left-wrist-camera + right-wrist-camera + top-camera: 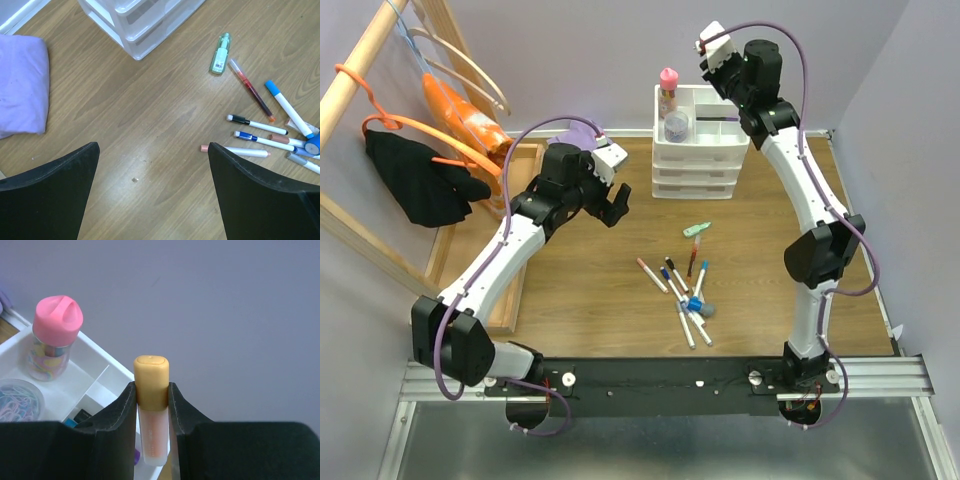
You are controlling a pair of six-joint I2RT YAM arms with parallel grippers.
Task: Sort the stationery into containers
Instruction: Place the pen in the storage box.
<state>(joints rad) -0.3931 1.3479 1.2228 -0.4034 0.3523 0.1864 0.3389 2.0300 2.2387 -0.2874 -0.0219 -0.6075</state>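
My right gripper [151, 390] is shut on an orange highlighter [151, 407], held above the back right of the white drawer unit's divided top tray [712, 125]. The pink-capped clear bottle [668, 88] and the grey round jar [676, 126] stand in the tray's left compartments; both show in the right wrist view, bottle [52, 337] and jar [17, 400]. My left gripper [616, 203] is open and empty above bare table, left of the loose markers [680, 285]. A mint highlighter [220, 53] and several thin markers [260, 125] lie on the table.
A purple cloth [22, 85] lies left of the drawer unit [135, 22]. A long wooden tray [515, 240] runs along the left side. A wooden rack with hangers [430, 110] and a black garment stands at far left.
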